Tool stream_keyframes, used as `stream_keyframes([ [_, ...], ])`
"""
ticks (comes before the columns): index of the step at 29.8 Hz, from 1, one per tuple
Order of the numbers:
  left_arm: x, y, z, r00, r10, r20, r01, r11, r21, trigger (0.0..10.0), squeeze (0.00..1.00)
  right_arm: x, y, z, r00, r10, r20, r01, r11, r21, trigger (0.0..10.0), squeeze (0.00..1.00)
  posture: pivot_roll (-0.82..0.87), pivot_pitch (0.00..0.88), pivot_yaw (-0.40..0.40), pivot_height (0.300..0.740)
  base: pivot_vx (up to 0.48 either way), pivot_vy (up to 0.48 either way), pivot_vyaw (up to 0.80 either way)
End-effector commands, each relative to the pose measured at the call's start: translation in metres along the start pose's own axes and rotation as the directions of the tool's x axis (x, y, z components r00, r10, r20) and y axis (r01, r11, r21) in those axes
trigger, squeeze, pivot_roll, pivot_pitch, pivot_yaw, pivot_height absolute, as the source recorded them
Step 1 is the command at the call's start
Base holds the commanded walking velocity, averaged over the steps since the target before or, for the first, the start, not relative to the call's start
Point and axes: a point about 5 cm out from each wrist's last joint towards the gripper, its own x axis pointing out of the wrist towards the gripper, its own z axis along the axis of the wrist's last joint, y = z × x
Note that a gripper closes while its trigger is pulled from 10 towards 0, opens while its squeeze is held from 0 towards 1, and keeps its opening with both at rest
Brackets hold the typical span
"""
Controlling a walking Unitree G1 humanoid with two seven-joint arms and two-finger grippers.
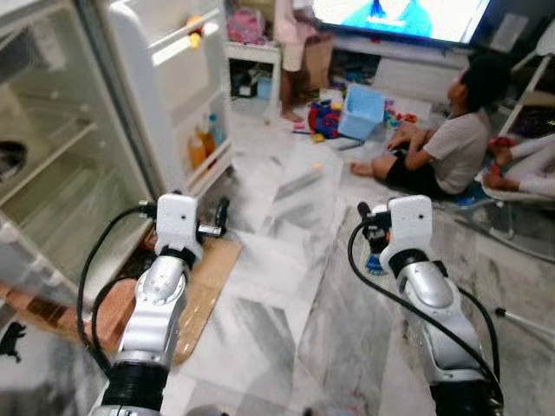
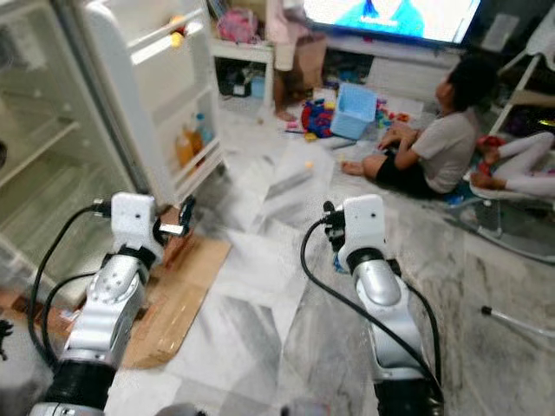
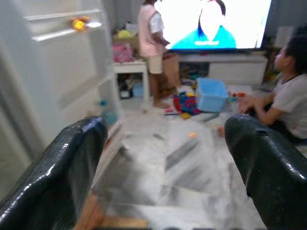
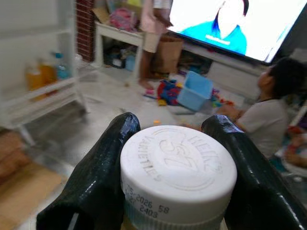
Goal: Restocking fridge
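Left eye view shows the open fridge [image 1: 61,165] at the far left, its door [image 1: 178,78] carrying small bottles [image 1: 204,143] on the low shelf. Next, the left gripper [image 3: 158,167] hovers above the marble floor [image 1: 286,286] with fingers spread wide and nothing between them. To the right, the right gripper [image 4: 170,158] is closed around a jar with a white cap [image 4: 178,170]. Farther right, a person [image 1: 447,143] sits on the floor before a television [image 1: 399,17].

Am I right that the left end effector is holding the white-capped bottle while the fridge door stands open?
Not quite: the right end effector holds the white-capped bottle, as the right wrist view shows. The left end effector is open and empty. The fridge door does stand open.
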Motion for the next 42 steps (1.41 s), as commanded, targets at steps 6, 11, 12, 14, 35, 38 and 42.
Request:
stream_keyframes([
  [6, 0.000, 0.007, -0.002, 0.999, 0.034, -0.018, -0.034, 0.999, 0.035, 10.0, 0.00, 0.005, 0.004, 0.019, 0.995, 0.030, 0.091, -0.030, 1.000, 0.003, 10.0, 0.00, -0.01, 0.000, -0.035, 0.740, 0.480, 0.000, 0.46],
  [11, 0.000, 0.008, -0.003, 0.998, 0.052, -0.025, -0.051, 0.998, 0.044, 10.0, 0.00, 0.008, 0.005, 0.022, 0.993, 0.043, 0.105, -0.043, 0.999, -0.001, 10.0, 0.00, -0.01, 0.000, -0.035, 0.740, 0.480, 0.000, 0.80],
  [12, 0.000, 0.007, -0.003, 0.998, 0.053, -0.025, -0.052, 0.998, 0.045, 10.0, 0.00, 0.009, 0.005, 0.022, 0.993, 0.045, 0.107, -0.045, 0.999, -0.002, 10.0, 0.00, -0.01, 0.000, -0.035, 0.740, 0.480, 0.000, 0.80],
  [14, 0.000, 0.007, -0.003, 0.998, 0.054, -0.024, -0.053, 0.998, 0.047, 10.0, 0.00, 0.009, 0.005, 0.022, 0.993, 0.045, 0.108, -0.045, 0.999, -0.002, 10.0, 0.00, -0.01, 0.000, -0.035, 0.740, 0.480, 0.000, 0.80],
  [35, 0.004, 0.008, -0.006, 0.993, 0.111, -0.051, -0.105, 0.989, 0.106, 10.0, 0.00, 0.012, 0.013, 0.027, 0.985, 0.092, 0.144, -0.091, 0.996, -0.015, 10.0, 0.00, -0.01, 0.000, -0.036, 0.740, 0.247, -0.264, 0.66],
  [38, 0.003, 0.008, -0.006, 0.991, 0.119, -0.053, -0.113, 0.987, 0.113, 10.0, 0.00, 0.012, 0.014, 0.027, 0.985, 0.095, 0.145, -0.094, 0.995, -0.015, 10.0, 0.00, 0.00, 0.000, -0.035, 0.740, 0.000, -0.117, 0.00],
  [42, 0.003, 0.008, -0.004, 0.992, 0.123, -0.038, -0.118, 0.987, 0.109, 10.0, 0.00, 0.013, 0.014, 0.027, 0.984, 0.098, 0.147, -0.097, 0.995, -0.015, 10.0, 0.00, 0.00, 0.000, -0.033, 0.740, 0.000, -0.124, 0.00],
])
